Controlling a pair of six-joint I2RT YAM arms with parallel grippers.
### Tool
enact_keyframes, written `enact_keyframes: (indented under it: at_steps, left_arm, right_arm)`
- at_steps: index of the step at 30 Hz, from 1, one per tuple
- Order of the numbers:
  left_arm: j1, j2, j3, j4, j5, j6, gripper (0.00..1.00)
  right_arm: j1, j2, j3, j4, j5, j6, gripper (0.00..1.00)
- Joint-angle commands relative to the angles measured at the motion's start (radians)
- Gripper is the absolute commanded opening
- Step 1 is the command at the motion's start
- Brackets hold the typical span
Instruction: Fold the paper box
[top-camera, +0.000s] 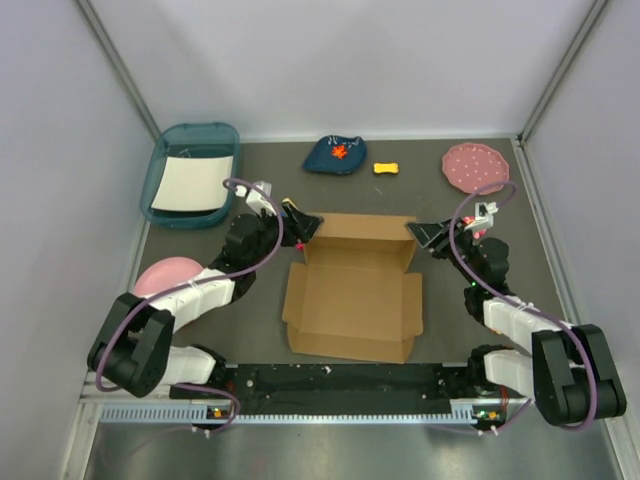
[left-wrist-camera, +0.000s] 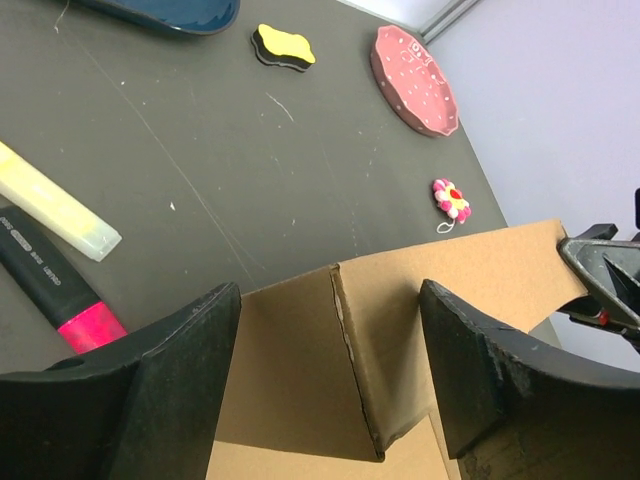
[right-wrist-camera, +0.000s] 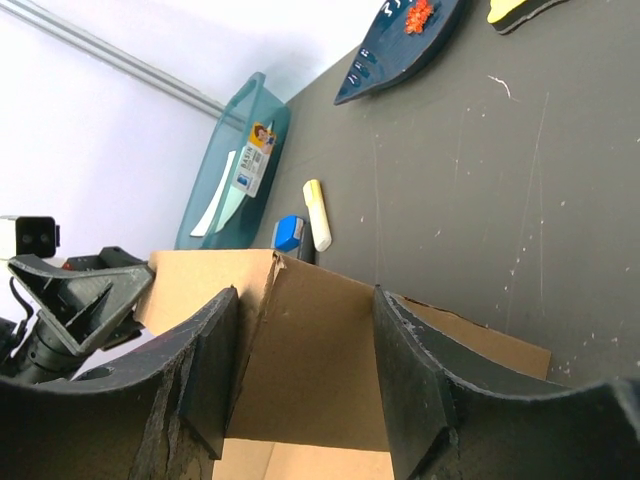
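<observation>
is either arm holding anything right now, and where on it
Nothing is clearly gripped. The left fingers stand open around the box's far left corner; the right fingers straddle its far right corner, and whether they pinch it cannot be told.

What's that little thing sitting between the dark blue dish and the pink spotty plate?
A small yellow bone-shaped toy lies between the dark blue dish and the pink spotty plate, seen in the top view.

The dark desk carries, along its far edge, a teal tray holding a white sheet, a dark blue dish, a yellow bone-shaped toy and a pink dotted plate. A plain pink plate lies at the left.
</observation>
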Motion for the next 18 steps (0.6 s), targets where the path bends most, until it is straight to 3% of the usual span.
enact_keyframes:
  at_steps: [1,6,10,13,15,18]
  left_arm:
    - [-0.009,-0.039,0.012,-0.087,0.019,-0.003,0.79]
    - [-0.009,-0.009,0.06,-0.1,0.06,0.018,0.77]
    - [-0.009,0.03,0.04,-0.078,0.088,0.014,0.66]
    - [-0.009,0.054,-0.006,-0.042,0.091,0.006,0.44]
    - [-0.009,0.079,-0.021,-0.019,0.082,0.003,0.24]
    - [-0.009,0.108,-0.049,0.025,0.089,-0.011,0.16]
  right_arm:
    - [-0.007,0.041,-0.056,-0.347,0.035,-0.093,0.51]
    - [-0.006,0.043,-0.053,-0.354,0.033,-0.107,0.51]
    - [-0.007,0.043,-0.056,-0.361,0.037,-0.116,0.51]
    - [-0.006,0.047,-0.065,-0.358,0.04,-0.121,0.51]
    - [-0.006,0.06,-0.071,-0.349,0.04,-0.119,0.5]
    - [-0.006,0.07,-0.077,-0.34,0.04,-0.119,0.5]
